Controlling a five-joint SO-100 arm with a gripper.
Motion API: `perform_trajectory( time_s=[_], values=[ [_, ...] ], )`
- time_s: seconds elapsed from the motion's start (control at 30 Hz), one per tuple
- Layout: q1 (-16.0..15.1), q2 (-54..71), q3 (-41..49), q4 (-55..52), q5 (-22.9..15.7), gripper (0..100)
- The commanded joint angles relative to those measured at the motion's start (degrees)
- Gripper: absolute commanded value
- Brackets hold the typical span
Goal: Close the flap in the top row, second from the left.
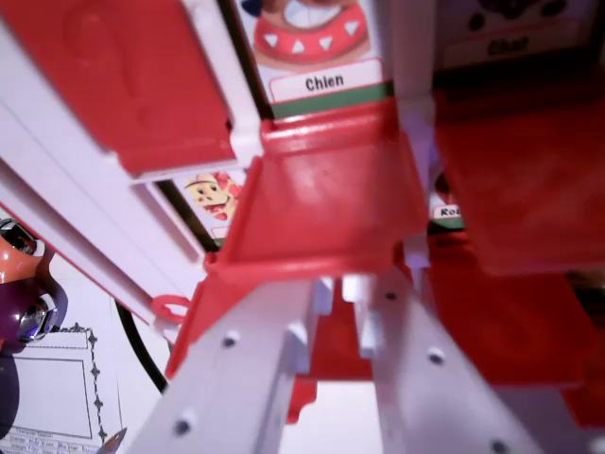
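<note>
Flap (326,203) tilted open, long axis sideways, above pincer (342,312)

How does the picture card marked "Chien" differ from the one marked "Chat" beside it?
The Chien card is bright and sharp, with a red spiked collar drawn above its label; the Chat card lies in shadow, its label blurred and its drawing mostly cut off. Chien's label has a green strip under it. Both carry white name labels.
</note>
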State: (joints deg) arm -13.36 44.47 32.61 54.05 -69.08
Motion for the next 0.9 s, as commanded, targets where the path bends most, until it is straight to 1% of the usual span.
perform_trajectory(
  time_s=[0.0,0.57,0.63,0.87],
  values=[
    [-1.3,1.7,-7.8,-0.3,0.4,0],
    [-1.4,-0.1,-10.5,-6.5,0.7,0],
    [-1.4,0.0,-10.5,-8.2,1.0,0],
    [-1.1,0.4,-10.2,-13.4,0.1,0]
  ],
)
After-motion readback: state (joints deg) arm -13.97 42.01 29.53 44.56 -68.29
